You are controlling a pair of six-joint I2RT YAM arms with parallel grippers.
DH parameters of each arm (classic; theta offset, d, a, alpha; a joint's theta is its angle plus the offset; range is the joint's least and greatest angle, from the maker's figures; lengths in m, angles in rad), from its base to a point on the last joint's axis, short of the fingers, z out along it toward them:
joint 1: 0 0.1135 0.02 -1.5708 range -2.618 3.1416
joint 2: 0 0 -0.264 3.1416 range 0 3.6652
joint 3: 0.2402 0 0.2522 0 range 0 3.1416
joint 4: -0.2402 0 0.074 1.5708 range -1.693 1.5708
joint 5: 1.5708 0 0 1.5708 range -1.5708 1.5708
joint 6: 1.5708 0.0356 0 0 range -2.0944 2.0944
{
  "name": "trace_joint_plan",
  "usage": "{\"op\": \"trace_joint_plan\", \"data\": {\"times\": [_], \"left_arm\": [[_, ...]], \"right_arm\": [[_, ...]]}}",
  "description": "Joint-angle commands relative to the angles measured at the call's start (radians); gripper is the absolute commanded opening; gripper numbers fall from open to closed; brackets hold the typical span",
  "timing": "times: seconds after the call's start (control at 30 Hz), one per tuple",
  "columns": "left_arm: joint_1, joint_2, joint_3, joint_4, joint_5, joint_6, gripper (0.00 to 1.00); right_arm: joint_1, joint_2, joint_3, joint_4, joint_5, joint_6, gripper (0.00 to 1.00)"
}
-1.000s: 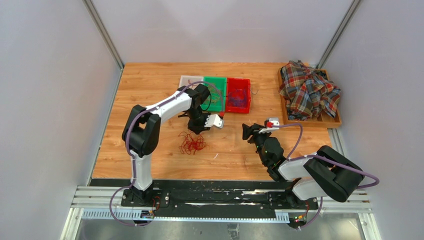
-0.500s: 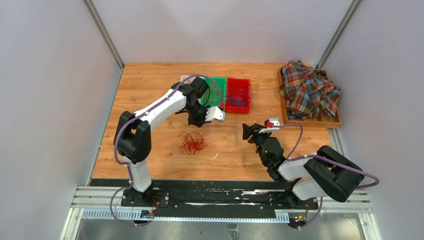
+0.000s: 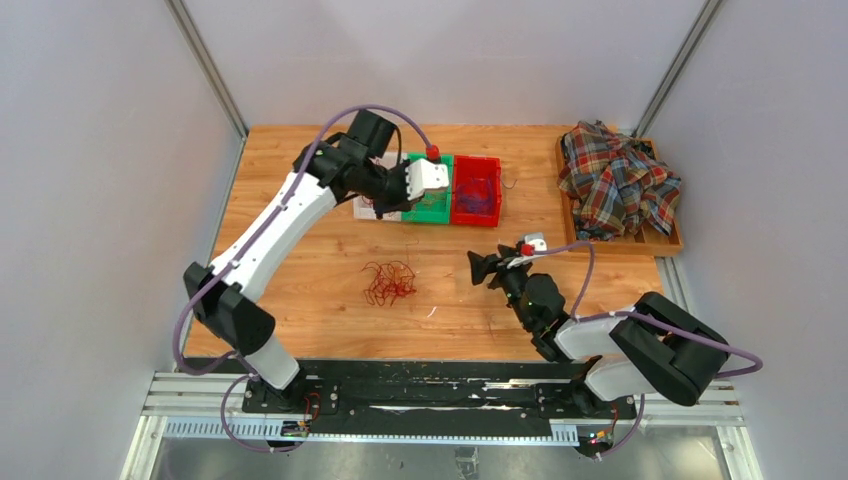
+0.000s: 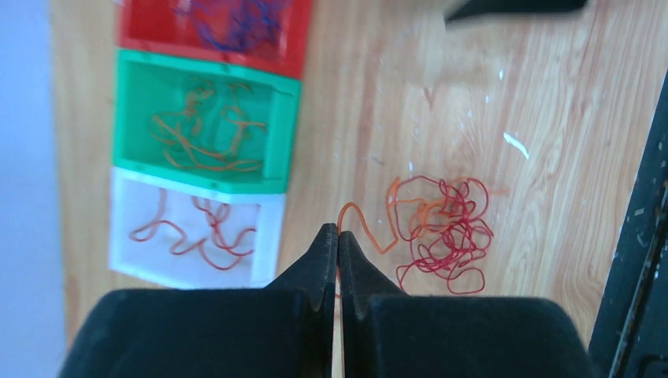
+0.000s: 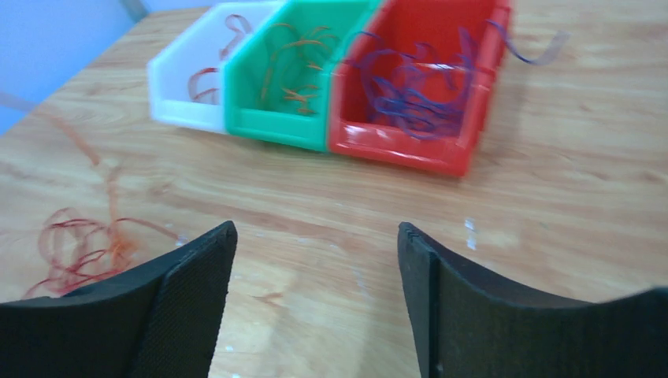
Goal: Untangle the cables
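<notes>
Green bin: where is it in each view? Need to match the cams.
Top external: green bin at back-centre, partly hidden by the left arm.
Left wrist: upper left, middle of the three stacked bins.
Right wrist: top centre.
Shared landmark: red bin touching it, holding purple cables.

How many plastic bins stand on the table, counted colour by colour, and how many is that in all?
White bin: 1
Green bin: 1
Red bin: 1
Total: 3
</notes>
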Motion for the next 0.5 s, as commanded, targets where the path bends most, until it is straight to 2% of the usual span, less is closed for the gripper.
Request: {"op": "trace_joint_plan", "data": {"times": [0.0,0.2,0.47], "left_arm": [[-0.006,-0.093,0.108,-0.001,0.052,-0.103,0.00],[-0.009,-0.146,0.210,0.000,0.103,-0.155,0.00],[-0.045,-0.190,0.274,0.000,0.110,-0.172,0.00]], "right_arm": [[0.101,-0.063,0.094,0.000,-0.125,-0.106,0.79],[0.169,-0.117,0.251,-0.076,-0.247,-0.180,0.82],[0.168,-0.022,0.416,-0.134,-0.317,-0.244,0.83]]}}
